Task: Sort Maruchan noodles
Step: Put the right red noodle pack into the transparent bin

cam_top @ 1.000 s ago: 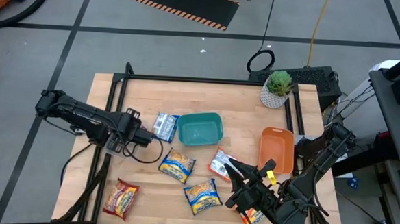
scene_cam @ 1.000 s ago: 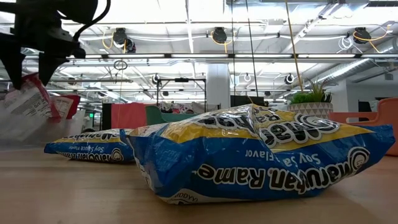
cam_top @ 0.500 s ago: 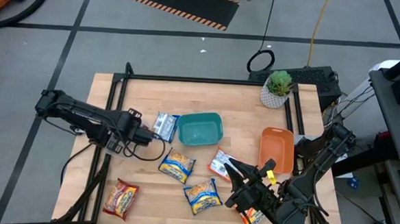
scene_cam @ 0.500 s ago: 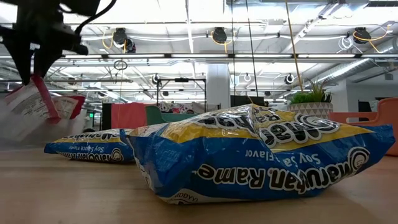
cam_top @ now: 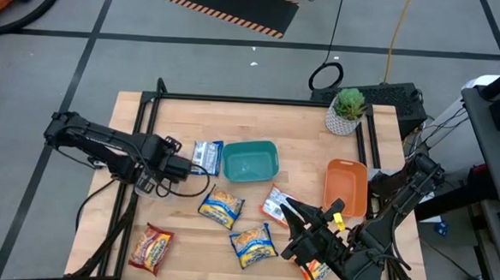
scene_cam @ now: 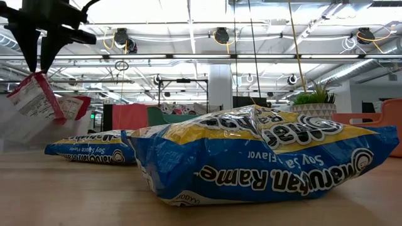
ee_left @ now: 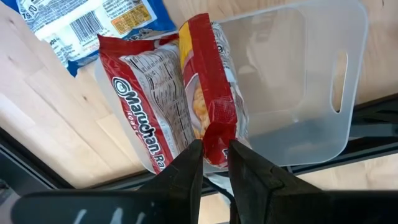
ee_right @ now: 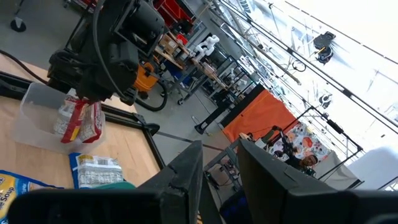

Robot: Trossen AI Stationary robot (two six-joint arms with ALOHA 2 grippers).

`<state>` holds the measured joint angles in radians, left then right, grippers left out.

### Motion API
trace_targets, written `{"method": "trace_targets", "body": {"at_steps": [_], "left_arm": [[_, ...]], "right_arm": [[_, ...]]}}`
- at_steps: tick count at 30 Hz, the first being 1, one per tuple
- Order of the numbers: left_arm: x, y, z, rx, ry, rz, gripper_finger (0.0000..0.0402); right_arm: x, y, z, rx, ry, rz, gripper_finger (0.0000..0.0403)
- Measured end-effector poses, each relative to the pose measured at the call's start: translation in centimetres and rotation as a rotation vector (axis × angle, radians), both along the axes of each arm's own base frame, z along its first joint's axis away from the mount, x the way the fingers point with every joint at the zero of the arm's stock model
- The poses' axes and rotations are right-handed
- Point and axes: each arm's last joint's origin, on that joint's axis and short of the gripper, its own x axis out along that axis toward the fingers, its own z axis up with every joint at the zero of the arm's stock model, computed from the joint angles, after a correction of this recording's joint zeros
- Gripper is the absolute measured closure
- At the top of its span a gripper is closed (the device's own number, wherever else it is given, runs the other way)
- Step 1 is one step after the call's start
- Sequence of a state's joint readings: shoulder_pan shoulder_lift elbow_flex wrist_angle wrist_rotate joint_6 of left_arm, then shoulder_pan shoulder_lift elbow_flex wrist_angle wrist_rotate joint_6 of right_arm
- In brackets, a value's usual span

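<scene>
Left wrist view: left jaws pinch a red packet (ee_left: 205,99) over the clear bin (ee_left: 298,81) (right jaws near-closed, empty).

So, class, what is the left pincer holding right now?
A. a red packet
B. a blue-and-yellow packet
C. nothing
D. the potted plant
A: the left wrist view shows the left pincer shut on a red packet, held over a clear plastic bin.

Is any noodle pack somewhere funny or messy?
One is. A red noodle pack dangles by its edge from the left pincer, hanging over a clear plastic bin where another red pack already lies. The blue packs lie scattered at odd angles on the table. Nothing looks torn or spilled.
</scene>
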<state>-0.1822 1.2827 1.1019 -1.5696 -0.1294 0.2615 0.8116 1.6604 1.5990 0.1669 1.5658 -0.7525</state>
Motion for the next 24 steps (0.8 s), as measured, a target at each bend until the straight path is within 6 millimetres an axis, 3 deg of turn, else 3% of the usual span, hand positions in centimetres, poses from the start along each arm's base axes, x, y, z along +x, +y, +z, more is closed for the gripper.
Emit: {"method": "trace_targets", "body": {"at_steps": [12,19,24], "left_arm": [[0.0,0.0,0.0,0.014,-0.025,0.186,0.0319],[-0.1,-0.1,-0.1,0.008,-0.023,0.240,0.0270],[-0.5,0.1,-1.3,0.045,0.021,0.212,0.0233]], "right_arm": [[0.0,0.0,0.0,0.006,-0.005,0.000,0.0305],[-0.2,0.2,0.0,0.006,-0.005,0.005,0.0305],[-0.7,0.7,0.0,0.007,-0.006,0.025,0.0305]]}}
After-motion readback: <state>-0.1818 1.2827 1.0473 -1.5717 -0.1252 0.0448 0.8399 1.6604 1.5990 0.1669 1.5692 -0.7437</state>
